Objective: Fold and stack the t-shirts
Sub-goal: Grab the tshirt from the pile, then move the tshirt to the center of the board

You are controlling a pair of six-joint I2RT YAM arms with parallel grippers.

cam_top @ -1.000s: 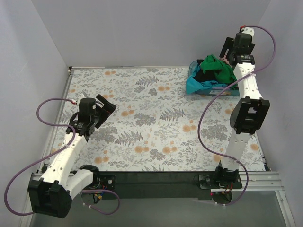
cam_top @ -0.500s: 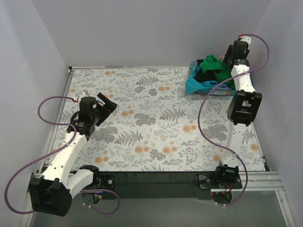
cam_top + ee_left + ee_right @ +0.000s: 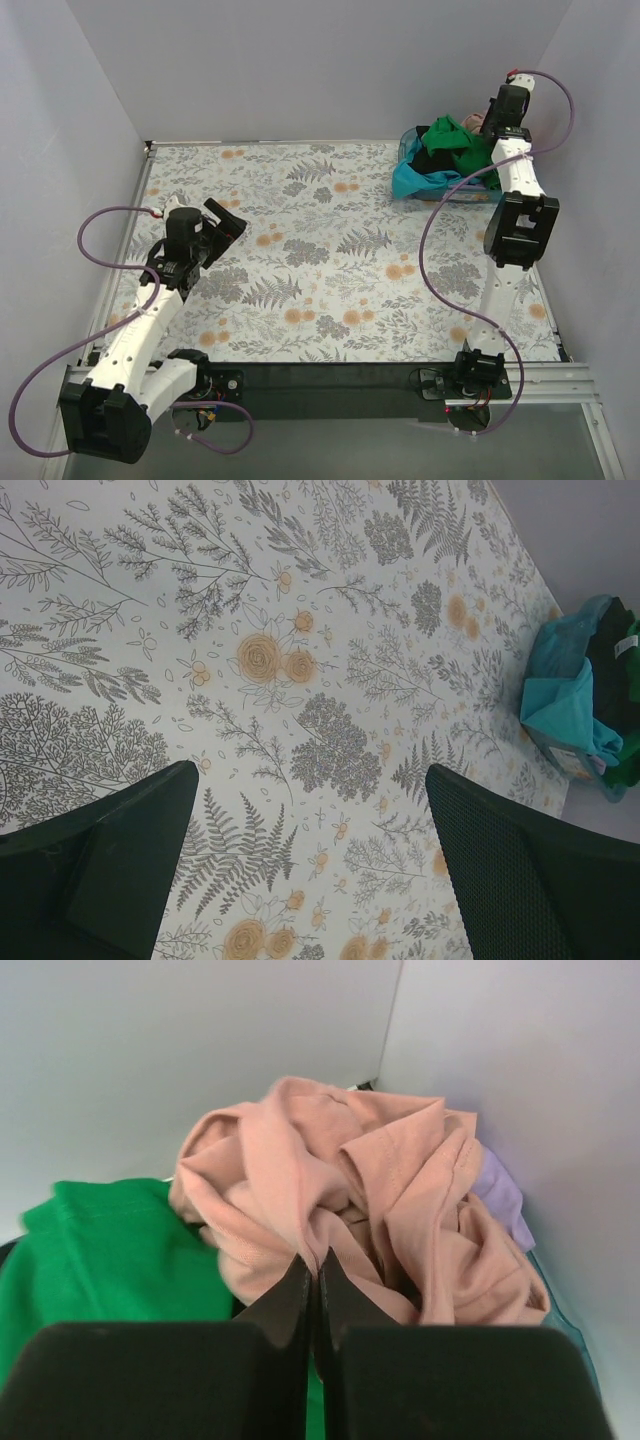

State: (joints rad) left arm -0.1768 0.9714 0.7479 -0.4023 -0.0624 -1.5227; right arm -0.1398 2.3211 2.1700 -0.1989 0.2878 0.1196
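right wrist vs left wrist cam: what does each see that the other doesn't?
Right wrist only: the pink t-shirt bunched on top of the pile, a lilac t-shirt beside it, and the right claw shut, tips at the pink cloth. Left wrist only: the floral table cover, the turquoise t-shirt, and the left claw open over the cover. Both: the green t-shirt.

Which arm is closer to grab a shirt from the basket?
Right. The right hand sits at the pink shirt on the pile; the left hand hangs open over the table, far off.
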